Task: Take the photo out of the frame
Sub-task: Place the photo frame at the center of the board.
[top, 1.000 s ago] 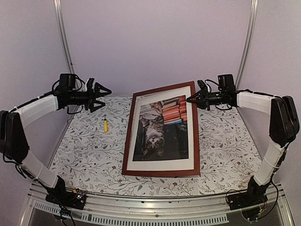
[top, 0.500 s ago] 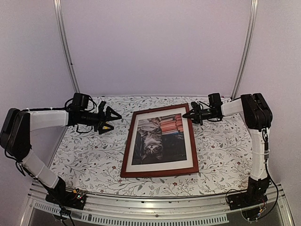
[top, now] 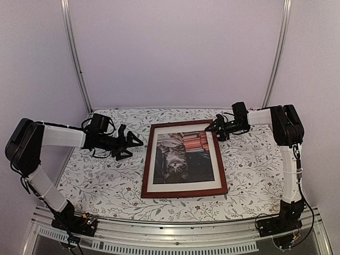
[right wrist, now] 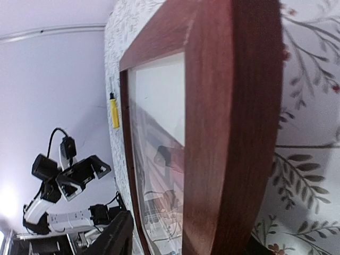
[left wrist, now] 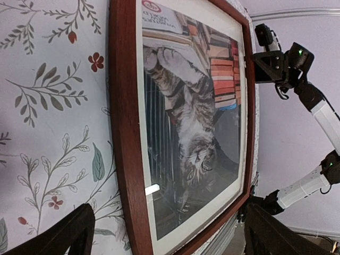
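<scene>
Lowered from its earlier tilt, the frame (top: 184, 194) lay flat on the desk (top: 95, 180), the photo (top: 183, 156) inside it. At its 1 o'clock corner the right tool (top: 217, 130) straddled the rail, fingers parted; the left tool (top: 134, 147) gaped wide at 10 o'clock.

Table (top: 255, 175): top fully covered by white cloth (left wrist: 53, 133) with grey-green leaf sprig print and small red flowers.
Behind table: plain pale lilac wall (top: 175, 53), matte.
At table's rear corners: two straight metal uprights (top: 75, 58), one left, one right, rising out of view.
Along table's near edge: ribbed aluminium rail (top: 175, 231).
Light over table: even, diffuse, soft shadows.
</scene>
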`<state>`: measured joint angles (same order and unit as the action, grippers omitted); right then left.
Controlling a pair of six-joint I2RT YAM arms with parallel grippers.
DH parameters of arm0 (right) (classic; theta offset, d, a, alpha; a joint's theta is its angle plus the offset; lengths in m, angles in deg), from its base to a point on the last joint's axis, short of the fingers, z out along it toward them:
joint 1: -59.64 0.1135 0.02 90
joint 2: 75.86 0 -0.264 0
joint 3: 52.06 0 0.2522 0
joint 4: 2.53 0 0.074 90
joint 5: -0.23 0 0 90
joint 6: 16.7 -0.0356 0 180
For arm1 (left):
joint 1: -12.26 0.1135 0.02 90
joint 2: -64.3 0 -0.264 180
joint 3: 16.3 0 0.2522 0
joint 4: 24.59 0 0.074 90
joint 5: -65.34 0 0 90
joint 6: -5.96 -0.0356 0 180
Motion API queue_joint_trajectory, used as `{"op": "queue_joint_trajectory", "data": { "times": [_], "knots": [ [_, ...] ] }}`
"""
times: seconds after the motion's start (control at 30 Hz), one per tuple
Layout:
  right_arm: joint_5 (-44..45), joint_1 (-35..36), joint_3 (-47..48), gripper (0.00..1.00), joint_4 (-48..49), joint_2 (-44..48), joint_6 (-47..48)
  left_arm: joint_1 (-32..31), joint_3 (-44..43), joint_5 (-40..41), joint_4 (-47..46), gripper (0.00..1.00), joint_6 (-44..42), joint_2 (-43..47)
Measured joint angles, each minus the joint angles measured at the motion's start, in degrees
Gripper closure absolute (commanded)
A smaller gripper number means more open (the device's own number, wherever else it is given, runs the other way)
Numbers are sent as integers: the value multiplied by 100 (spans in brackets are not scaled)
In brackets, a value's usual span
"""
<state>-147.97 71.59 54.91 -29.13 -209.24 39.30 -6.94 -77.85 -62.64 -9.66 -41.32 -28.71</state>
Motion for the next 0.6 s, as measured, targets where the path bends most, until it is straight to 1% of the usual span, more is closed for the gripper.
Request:
{"op": "queue_joint_trajectory", "data": {
  "times": [0.1,0.17,0.37,0.5,0.6],
  "knots": [
    [612,0,7,31,-487,2,308,-9,0,98,-63,1,-2,-46],
    [833,4,4,26,-654,46,446,-15,0,146,-111,1,-2,-90],
    [2000,203,22,16,-1268,444,839,-90,0,234,-173,1,0,-269],
    [2841,448,39,13,-1534,597,1021,-155,-4,284,-175,1,-4,-341],
    [3418,647,42,12,-1738,737,1128,-205,-17,341,-160,0,-24,-356]
  ]
}}
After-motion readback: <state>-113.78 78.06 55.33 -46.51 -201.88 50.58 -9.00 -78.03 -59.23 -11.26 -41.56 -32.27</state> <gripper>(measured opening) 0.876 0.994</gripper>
